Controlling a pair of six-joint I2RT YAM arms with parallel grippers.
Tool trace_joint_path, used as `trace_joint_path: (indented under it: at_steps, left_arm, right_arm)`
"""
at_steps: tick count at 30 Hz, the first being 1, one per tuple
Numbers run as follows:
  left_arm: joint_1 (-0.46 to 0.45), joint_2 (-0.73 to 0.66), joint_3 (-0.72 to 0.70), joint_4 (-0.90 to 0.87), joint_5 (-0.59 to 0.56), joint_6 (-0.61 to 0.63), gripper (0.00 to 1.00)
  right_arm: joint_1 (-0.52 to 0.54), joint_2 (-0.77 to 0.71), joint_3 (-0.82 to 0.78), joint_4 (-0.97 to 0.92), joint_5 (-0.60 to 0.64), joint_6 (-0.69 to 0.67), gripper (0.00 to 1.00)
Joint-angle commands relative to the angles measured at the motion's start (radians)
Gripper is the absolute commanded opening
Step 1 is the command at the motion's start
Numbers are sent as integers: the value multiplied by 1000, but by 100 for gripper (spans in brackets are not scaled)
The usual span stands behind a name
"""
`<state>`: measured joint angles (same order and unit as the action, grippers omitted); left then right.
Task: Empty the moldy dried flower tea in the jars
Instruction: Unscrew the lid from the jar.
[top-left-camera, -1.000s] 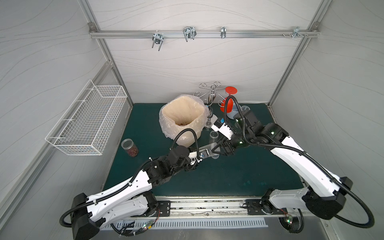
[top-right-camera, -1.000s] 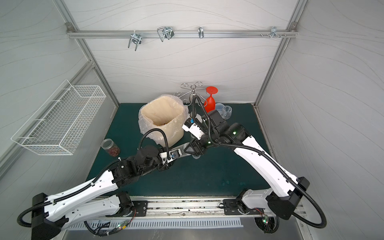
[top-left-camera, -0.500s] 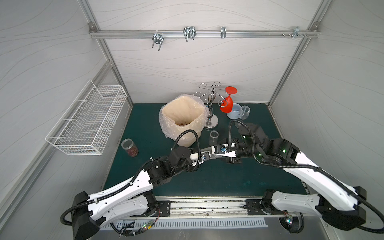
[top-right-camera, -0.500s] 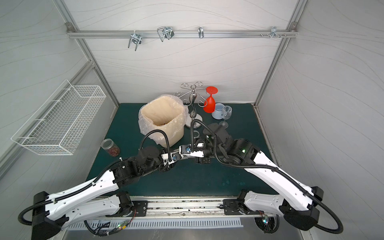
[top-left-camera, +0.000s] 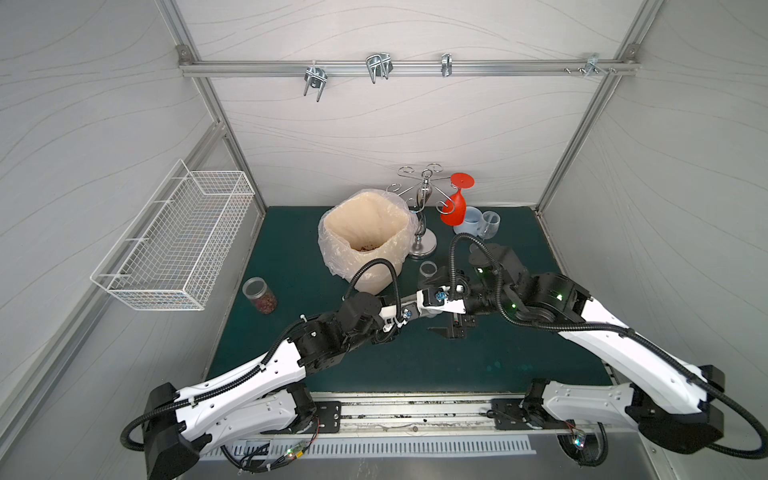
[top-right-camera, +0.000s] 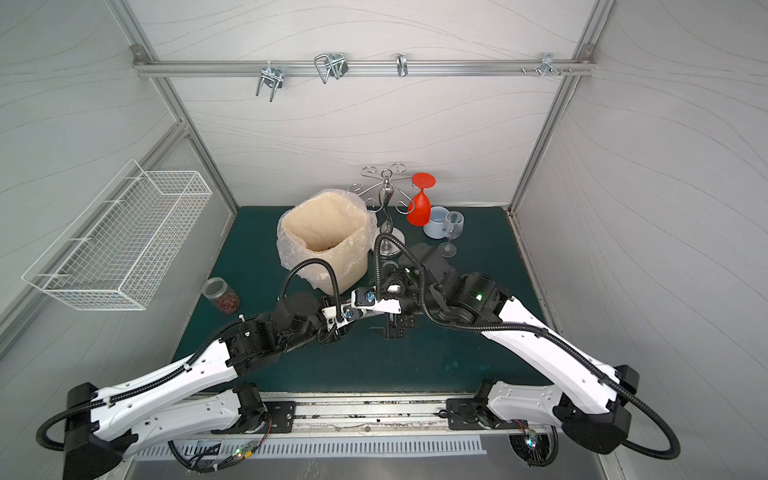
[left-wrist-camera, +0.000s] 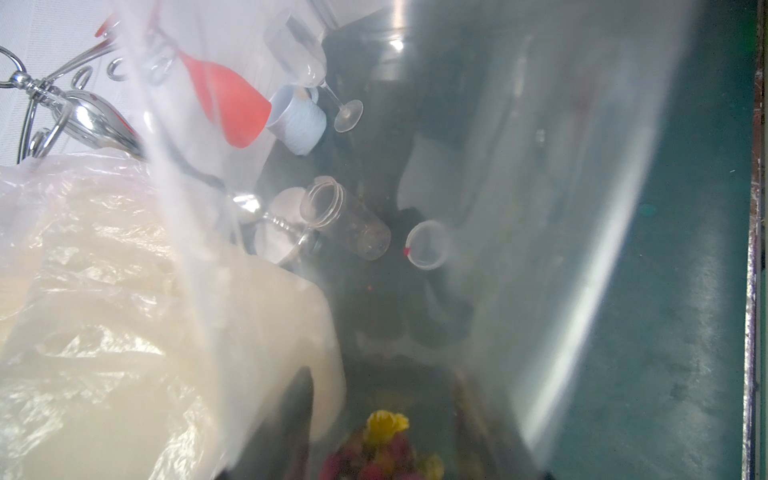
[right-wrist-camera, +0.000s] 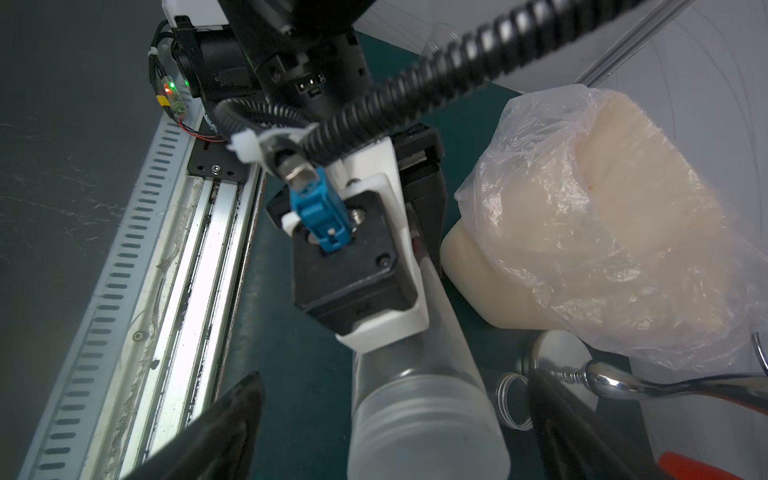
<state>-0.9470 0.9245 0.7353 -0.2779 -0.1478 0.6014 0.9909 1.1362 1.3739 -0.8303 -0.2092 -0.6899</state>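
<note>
My left gripper (right-wrist-camera: 422, 208) clamped on tall jar (right-wrist-camera: 415, 353), flower tea (left-wrist-camera: 384, 449) inside. My right gripper (top-left-camera: 453, 328), mid-frame in both top views, wide open, fingers (right-wrist-camera: 216, 432) either side of the lid (right-wrist-camera: 430, 424).

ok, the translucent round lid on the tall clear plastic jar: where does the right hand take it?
Grip the translucent round lid by its round side wall, coming end-on along the axis of the tall clear plastic jar. The left hand holds the jar body lying over with the lid end free, and the open right hand straddles it.
</note>
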Motion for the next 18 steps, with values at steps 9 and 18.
trace_joint_path:
  at_steps: [9,18]
  left_arm:
    - [4,4,23,55,-11,4,0]
    - [3,2,21,53,-12,3,0]
  right_arm:
    - [-70,-103,85,-34,28,680,99]
    - [-149,32,171,-234,-29,922,99]
